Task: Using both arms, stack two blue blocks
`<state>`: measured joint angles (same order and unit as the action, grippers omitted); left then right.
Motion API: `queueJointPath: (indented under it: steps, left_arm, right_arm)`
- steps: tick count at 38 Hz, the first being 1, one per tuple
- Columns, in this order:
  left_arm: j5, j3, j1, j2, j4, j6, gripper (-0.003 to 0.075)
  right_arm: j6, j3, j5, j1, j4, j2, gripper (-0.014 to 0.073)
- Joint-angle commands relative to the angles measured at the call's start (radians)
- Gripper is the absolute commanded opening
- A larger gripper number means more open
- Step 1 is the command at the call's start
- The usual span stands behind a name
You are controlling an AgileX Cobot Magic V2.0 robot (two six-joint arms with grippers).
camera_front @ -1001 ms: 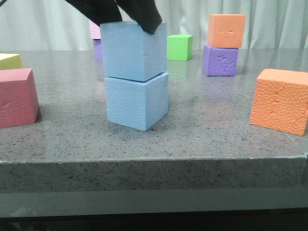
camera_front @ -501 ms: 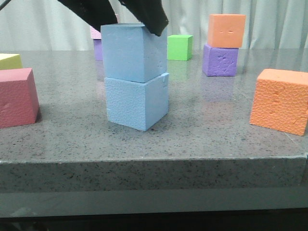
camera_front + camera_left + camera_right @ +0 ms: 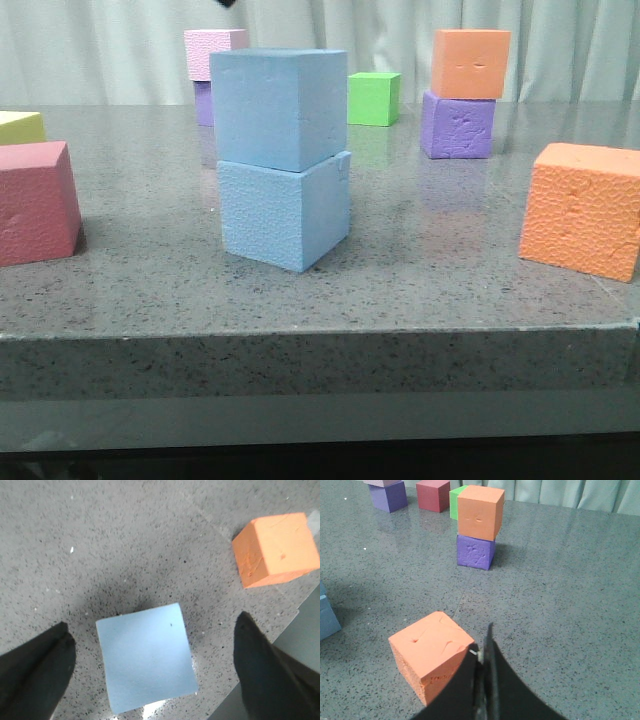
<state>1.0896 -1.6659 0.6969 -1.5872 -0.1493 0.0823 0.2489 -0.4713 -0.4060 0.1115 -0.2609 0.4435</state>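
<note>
The smooth-faced blue block (image 3: 279, 108) is sitting squarely on top of the pebbly blue block (image 3: 284, 214), near the front-middle of the grey speckled table (image 3: 420, 290); the lower block is showing a small notch at its upper right edge. Nothing is touching the stack in the front view.

The left gripper (image 3: 150, 655) is hanging above the stack with its jaws spread wide, one black finger (image 3: 37, 667) on each side of the upper block's top face and both well clear of it, gripping nothing. The right gripper (image 3: 482, 680) is showing its two fingers pressed together with nothing between them, hovering just beside a lone orange cube (image 3: 432, 652) at the right side of the table.

Farther back on the right, an orange cube (image 3: 470, 62) is resting on a purple cube (image 3: 457, 125). A green cube (image 3: 373, 98) is standing behind the stack, a pink cube (image 3: 212, 52) is sitting on another purple cube (image 3: 203, 103) at the back left, and a dark red cube (image 3: 35, 200) with a pale yellow cube (image 3: 20, 126) behind it is sitting at the left edge
</note>
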Motion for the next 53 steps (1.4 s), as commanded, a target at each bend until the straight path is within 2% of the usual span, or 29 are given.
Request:
queueJointPath:
  steps: [1, 2, 11, 18, 26, 31, 41, 48, 53]
  left_arm:
    - [-0.023, -0.068, 0.008, 0.039, -0.015, -0.008, 0.0522]
    - [-0.023, -0.073, 0.008, 0.039, -0.015, -0.008, 0.0505]
    - [-0.022, -0.082, 0.008, 0.039, -0.011, -0.006, 0.0178]
    - [-0.022, -0.082, 0.008, 0.041, -0.011, 0.001, -0.0009]
    - [-0.039, -0.068, 0.008, 0.069, 0.019, 0.001, -0.002]
    - [-0.188, 0.018, 0.008, 0.161, 0.075, 0.001, -0.002]
    - [-0.597, 0.384, 0.008, 0.433, 0.111, 0.001, -0.002]
    - [-0.824, 0.655, 0.008, 0.631, 0.121, 0.001, -0.002]
    - [-0.937, 0.861, 0.008, 0.788, 0.121, 0.001, -0.002]
  right_arm:
    - [0.004, -0.028, 0.075, -0.005, 0.003, 0.005, -0.007]
    - [0.004, -0.028, 0.075, -0.005, 0.003, 0.005, -0.007]
    - [0.004, -0.028, 0.075, -0.005, 0.003, 0.005, -0.007]
    - [0.004, -0.028, 0.075, -0.005, 0.003, 0.005, -0.007]
    - [0.004, -0.028, 0.072, -0.005, 0.003, 0.005, -0.007]
    - [0.004, -0.028, 0.069, -0.005, 0.003, 0.005, -0.007]
    - [0.004, -0.028, 0.07, -0.005, 0.003, 0.005, -0.007]
    - [0.004, -0.028, 0.07, -0.005, 0.003, 0.005, -0.007]
    - [0.004, -0.028, 0.07, -0.005, 0.003, 0.005, -0.007]
